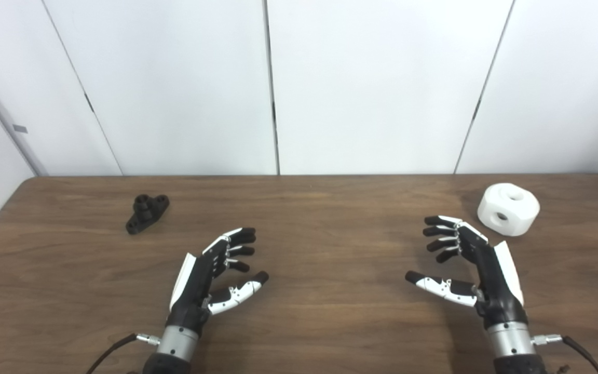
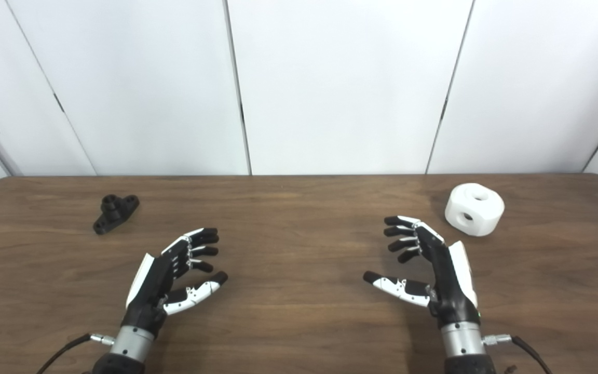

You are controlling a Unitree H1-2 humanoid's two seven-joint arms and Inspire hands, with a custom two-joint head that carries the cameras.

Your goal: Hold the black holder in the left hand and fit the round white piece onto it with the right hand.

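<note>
A small black holder (image 1: pixel 147 212) lies on the brown table at the far left, with a short round post and a flat base with holes. The round white piece (image 1: pixel 508 209), a chunky block with round holes in its top and side, sits at the far right. My left hand (image 1: pixel 215 278) rests open over the table's near left, below and to the right of the holder and well apart from it. My right hand (image 1: pixel 467 266) is open too, its fingertips a short way left of the white piece without touching it. Neither hand holds anything.
The wooden table (image 1: pixel 320 228) runs the whole width, its far edge meeting white wall panels (image 1: pixel 278 83). Cables (image 1: pixel 582 350) trail from both wrists at the bottom edge.
</note>
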